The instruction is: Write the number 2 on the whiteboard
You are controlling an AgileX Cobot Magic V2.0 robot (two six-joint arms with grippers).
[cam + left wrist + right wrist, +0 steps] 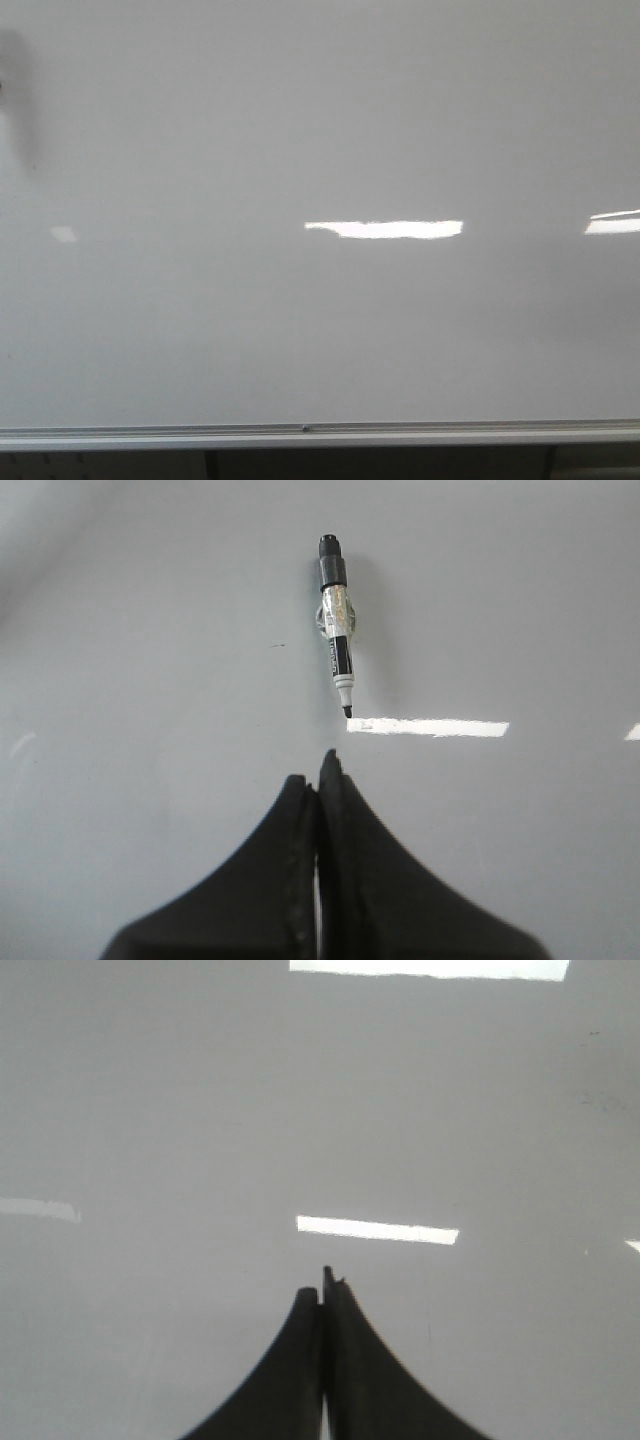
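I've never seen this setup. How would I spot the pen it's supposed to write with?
Start with the whiteboard, the glossy grey-white surface filling the left wrist view. The marker is seen against it, just beyond the left gripper, whose black jaws are shut and empty. It is a slim, uncapped pen with a dark end and a black tip beside a bright white light reflection, the only solid object against the board.

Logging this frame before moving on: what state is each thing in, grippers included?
whiteboard: upright, blank, no digit written in any view.
marker: uncapped, held on the board by a clip, tip down, not gripped.
left gripper: shut, empty.
right gripper: shut, empty.
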